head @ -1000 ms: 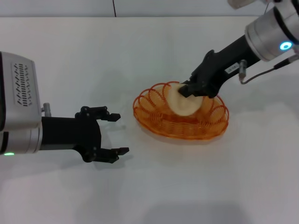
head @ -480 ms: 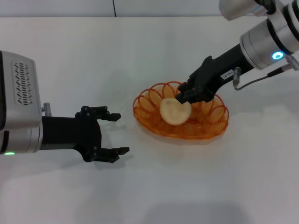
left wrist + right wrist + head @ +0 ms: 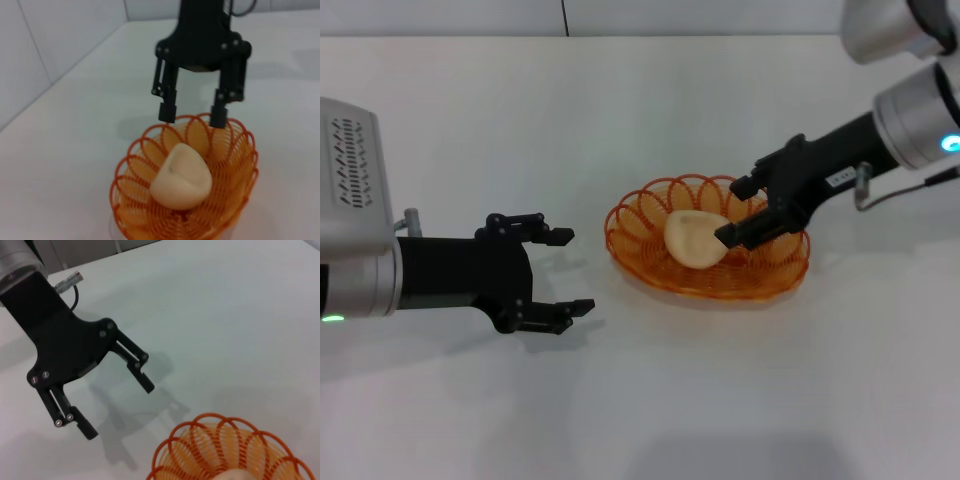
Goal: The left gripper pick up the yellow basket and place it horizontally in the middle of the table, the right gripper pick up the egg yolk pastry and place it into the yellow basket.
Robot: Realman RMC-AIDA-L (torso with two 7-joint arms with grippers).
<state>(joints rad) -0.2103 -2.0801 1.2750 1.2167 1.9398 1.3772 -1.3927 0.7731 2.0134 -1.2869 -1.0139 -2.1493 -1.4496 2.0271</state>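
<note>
Now, in the head view, the egg yolk pastry (image 3: 694, 238) is lying inside the yellow basket (image 3: 708, 247), left of the basket's centre, and the right gripper (image 3: 739, 211) is hanging just right of the pastry with its jaws spread and nothing between them (so the pastry looks released). The basket's long axis is running left to right across the middle of the table (image 3: 640, 400). The left gripper (image 3: 563, 272) is sitting low, left of the basket and apart from it, fingers splayed and empty. From the left wrist view, the pastry (image 3: 181, 176) is resting in the basket (image 3: 186, 185), with the right gripper (image 3: 193, 115) over the far rim, clear of it. From the right wrist view, the left gripper (image 3: 118, 408) is gaping beyond the basket's rim (image 3: 225, 420). The right arm is the nearer one, and its way out looks free, up and to the right.
</note>
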